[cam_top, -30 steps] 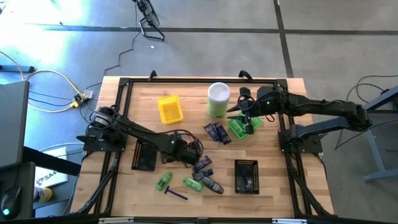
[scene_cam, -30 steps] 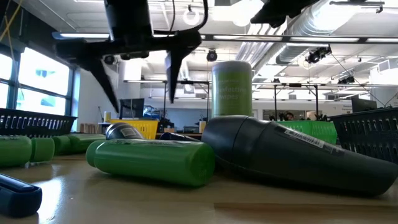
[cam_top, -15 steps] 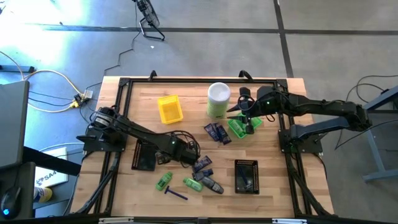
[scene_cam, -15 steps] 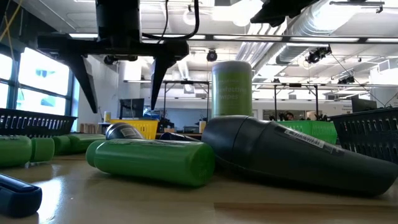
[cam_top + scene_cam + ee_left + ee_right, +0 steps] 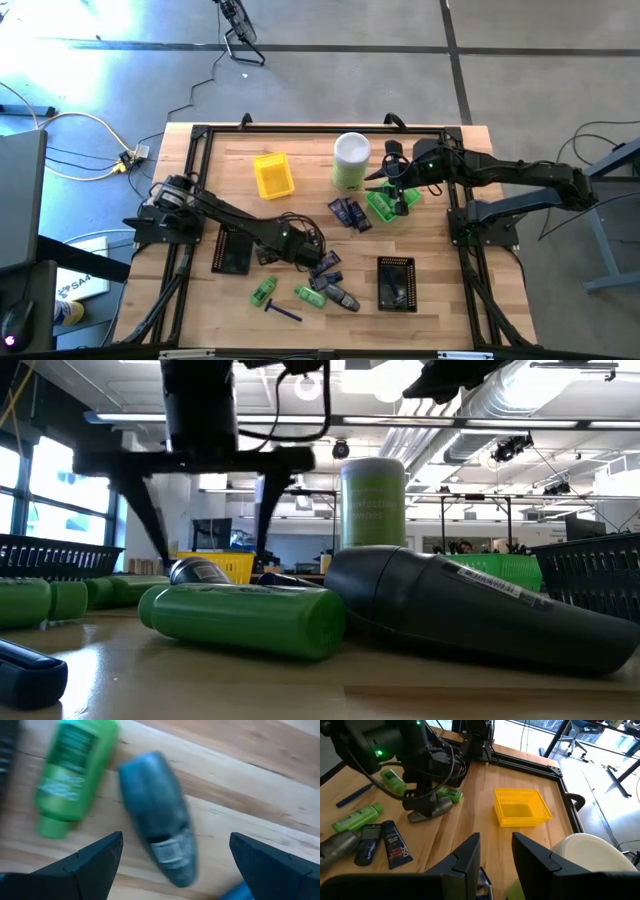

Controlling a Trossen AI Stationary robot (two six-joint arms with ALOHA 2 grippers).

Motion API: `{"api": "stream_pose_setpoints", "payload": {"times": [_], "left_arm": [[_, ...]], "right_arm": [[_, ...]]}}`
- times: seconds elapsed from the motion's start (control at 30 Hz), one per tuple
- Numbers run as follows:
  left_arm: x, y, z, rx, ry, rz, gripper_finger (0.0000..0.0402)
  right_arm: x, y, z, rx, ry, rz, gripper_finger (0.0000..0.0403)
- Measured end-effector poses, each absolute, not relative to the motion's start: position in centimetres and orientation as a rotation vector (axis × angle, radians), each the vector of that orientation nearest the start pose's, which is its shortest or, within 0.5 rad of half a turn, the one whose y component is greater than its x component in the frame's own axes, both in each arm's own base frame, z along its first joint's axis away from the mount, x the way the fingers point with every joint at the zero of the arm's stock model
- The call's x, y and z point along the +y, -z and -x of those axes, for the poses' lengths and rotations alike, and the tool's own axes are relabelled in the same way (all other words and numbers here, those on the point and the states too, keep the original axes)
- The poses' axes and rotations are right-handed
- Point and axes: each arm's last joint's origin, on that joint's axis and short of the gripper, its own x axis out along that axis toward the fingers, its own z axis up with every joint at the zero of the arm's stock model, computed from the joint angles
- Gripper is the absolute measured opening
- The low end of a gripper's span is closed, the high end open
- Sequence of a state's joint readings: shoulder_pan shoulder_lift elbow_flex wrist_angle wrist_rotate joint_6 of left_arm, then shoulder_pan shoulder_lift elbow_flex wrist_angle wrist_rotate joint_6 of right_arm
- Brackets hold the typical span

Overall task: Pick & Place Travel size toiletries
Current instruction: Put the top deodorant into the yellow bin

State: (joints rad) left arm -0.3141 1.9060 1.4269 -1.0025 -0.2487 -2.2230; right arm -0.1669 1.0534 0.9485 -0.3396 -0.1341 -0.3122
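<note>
Near table centre, the left gripper (image 5: pixel 318 252) hung w/ fingers spread wide over a dark grey oval piece (image 5: pixel 160 840), one finger either side, not touching; a green mini bottle (image 5: pixel 67 775) lay just beside it at 9 o'clock. More toiletries (image 5: pixel 320 285) clustered toward the table's 6 o'clock edge, navy packets (image 5: pixel 350 213) near centre. At 2 o'clock, the right gripper (image 5: pixel 400 200) sat over the green tray (image 5: pixel 380 207), fingers narrowly parted; can't tell if holding anything.
</note>
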Motion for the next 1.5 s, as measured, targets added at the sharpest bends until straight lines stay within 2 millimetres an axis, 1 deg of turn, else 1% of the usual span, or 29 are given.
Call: {"api": "stream_pose_setpoints", "payload": {"times": [0.1,0.17,0.23,0.53,0.6,0.8,1.3,1.5], "left_arm": [[-10.5,-19.5,-34.7,0.745,-1.382,1.405,0.0361],[-10.4,-19.3,-34.4,0.756,-1.415,1.380,0.0361],[-10.5,-19.3,-34.6,0.748,-1.403,1.390,0.0361],[-10.6,-17.6,-35.1,0.754,-1.435,1.360,0.0361],[-10.7,-17.3,-35.5,0.742,-1.418,1.383,0.0361],[-10.8,-16.5,-35.6,0.742,-1.448,1.377,0.0361],[-10.8,-15.6,-35.7,0.751,-1.475,1.352,0.0361],[-10.8,-15.6,-35.7,0.752,-1.477,1.349,0.0361]], "right_arm": [[-3.4,-32.5,-22.4,0.441,-0.037,0.240,0.0105],[-3.4,-32.5,-22.4,0.441,-0.037,0.240,0.0105],[-3.4,-32.5,-22.4,0.441,-0.037,0.240,0.0105],[-3.4,-32.5,-22.4,0.440,-0.037,0.241,0.0105],[-3.4,-32.5,-22.4,0.441,-0.037,0.240,0.0105],[-3.4,-32.5,-22.4,0.442,-0.037,0.243,0.0105],[-3.4,-32.5,-22.4,0.442,-0.038,0.244,0.0105],[-3.4,-32.5,-22.4,0.442,-0.038,0.244,0.0105]]}}
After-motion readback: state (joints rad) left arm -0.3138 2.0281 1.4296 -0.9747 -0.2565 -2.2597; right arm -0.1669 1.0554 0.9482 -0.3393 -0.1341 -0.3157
